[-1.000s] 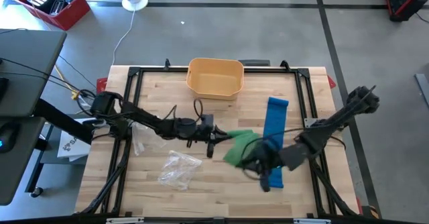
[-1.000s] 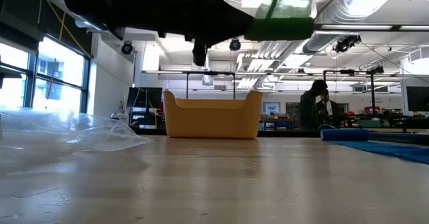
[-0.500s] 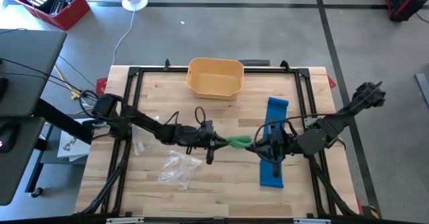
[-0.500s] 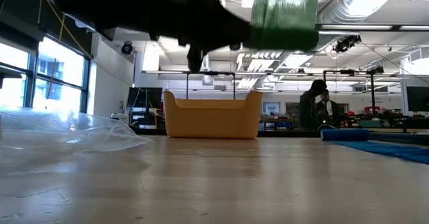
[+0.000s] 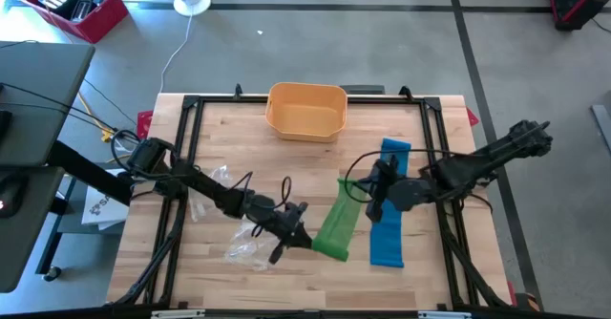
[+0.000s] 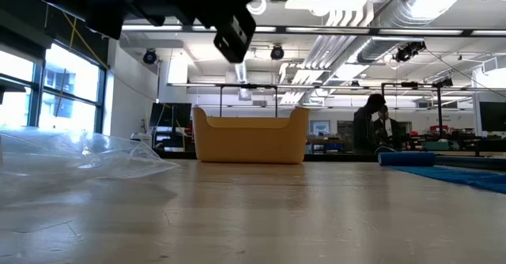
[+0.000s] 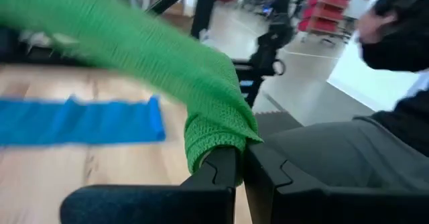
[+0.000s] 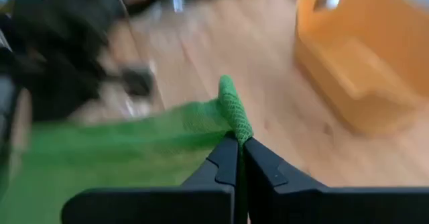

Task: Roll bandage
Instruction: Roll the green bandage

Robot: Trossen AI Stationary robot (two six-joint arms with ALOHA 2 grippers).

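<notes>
Light wooden table (image 5: 229, 147) inside a black frame, on a grey floor with dark tape lines. Green bandage (image 5: 336, 228) stretched flat above the middle of the table, held at both ends. Left gripper (image 5: 307, 242) closed tight on the near end, fingers pinching a bunched corner of the cloth. Right gripper (image 5: 359, 189) closed tight on the far end in the same way. Blue bandage (image 5: 387, 214) lying flat and unrolled on the wood just beside the green one, on the right side. Yellow bin (image 5: 306, 110) at the far edge of the table. Crumpled clear plastic (image 5: 250, 240) on the left part, near the left arm. Beyond the table: red crate (image 5: 76, 4) on the floor, dark desk (image 5: 38, 90) at left. In the low view: large windows (image 6: 55, 90) at left, ceiling pipes, shelves, and a person (image 6: 375, 122) far back.
</notes>
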